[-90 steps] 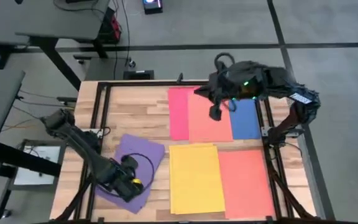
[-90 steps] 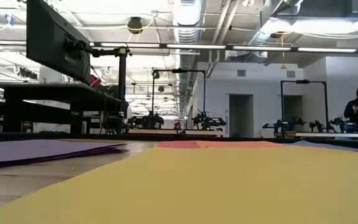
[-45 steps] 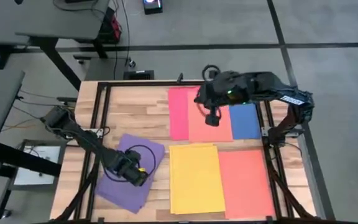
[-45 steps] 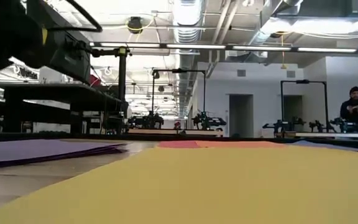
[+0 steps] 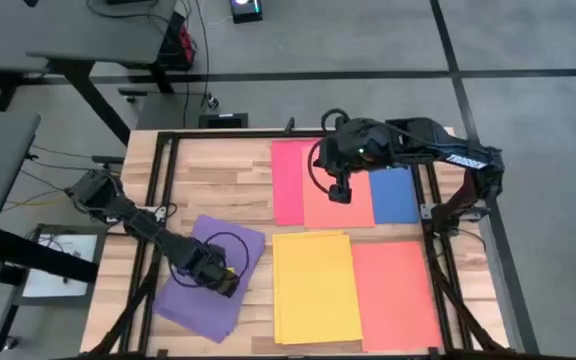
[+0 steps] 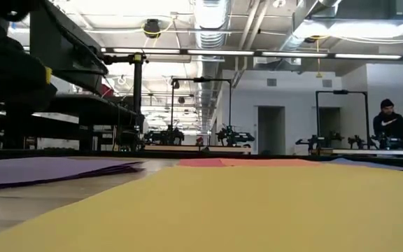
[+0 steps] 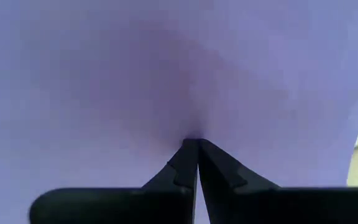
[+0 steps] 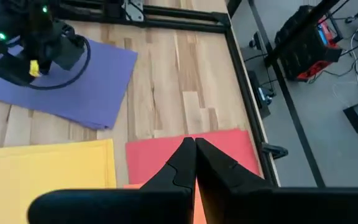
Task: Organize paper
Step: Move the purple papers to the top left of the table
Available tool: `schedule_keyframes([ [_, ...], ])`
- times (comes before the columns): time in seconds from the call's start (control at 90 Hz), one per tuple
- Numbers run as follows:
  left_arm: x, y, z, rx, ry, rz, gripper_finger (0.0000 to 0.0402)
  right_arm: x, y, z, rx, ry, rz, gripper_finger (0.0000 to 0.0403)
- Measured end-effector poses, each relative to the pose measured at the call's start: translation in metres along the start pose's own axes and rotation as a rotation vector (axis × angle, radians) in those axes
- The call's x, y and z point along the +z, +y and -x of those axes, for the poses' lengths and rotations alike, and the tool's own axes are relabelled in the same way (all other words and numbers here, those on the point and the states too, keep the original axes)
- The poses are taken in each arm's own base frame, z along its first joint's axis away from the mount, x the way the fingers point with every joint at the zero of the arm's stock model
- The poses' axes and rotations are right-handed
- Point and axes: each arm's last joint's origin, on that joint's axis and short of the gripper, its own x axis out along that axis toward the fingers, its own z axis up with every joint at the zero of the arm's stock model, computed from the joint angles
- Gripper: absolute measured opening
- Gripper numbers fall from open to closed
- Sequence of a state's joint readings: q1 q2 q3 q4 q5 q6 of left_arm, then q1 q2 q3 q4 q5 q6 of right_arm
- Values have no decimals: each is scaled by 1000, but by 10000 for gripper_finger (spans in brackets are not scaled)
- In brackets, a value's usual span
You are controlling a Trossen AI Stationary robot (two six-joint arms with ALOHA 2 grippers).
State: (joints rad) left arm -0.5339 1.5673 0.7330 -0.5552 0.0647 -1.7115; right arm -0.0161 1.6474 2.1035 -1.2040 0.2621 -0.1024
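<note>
Coloured paper lies flat on the wooden table in separate patches. A purple stack (image 5: 208, 285) is near left, with yellow (image 5: 316, 285) and red-orange (image 5: 393, 290) sheets to its right along the near side. Red (image 5: 286, 180), orange (image 5: 353, 205) and blue (image 5: 395, 195) sheets lie at the far side. My left gripper (image 5: 220, 283) is shut, with its tips down on the purple stack (image 7: 104, 74). My right gripper (image 5: 338, 195) is shut on nothing and hangs above the orange and red sheets (image 8: 166, 155). My left gripper presses its shut fingertips (image 7: 188, 149) down on the top purple sheet (image 7: 191, 127), near the right edge of the stack, coming from above at a slant. The tips' shadow closes right at them. The sheet lies flat on the stack.
A black metal frame (image 5: 163, 200) runs along the table's edges. Bare wood (image 5: 218, 175) lies open at the far left. In the low view a person (image 6: 389, 122) stands far back in the room.
My left gripper has gone across the purple stack toward the table's far and right edges, staying shut. My right gripper has moved a little toward the table's left, above the orange sheet. The papers lie as before.
</note>
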Motion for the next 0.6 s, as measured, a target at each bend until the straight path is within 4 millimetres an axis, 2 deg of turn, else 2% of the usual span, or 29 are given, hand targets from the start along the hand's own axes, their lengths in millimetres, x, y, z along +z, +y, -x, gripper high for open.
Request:
schedule_keyframes([
  [0.267, 42, -3, 3, -19, -102, 80, 0, -2, -4, -2, -8, 18, -10, 0],
  [0.6, 110, 15, 11, 73, -175, 52, 0, -2, 0, -1, 1, 18, -30, 0],
])
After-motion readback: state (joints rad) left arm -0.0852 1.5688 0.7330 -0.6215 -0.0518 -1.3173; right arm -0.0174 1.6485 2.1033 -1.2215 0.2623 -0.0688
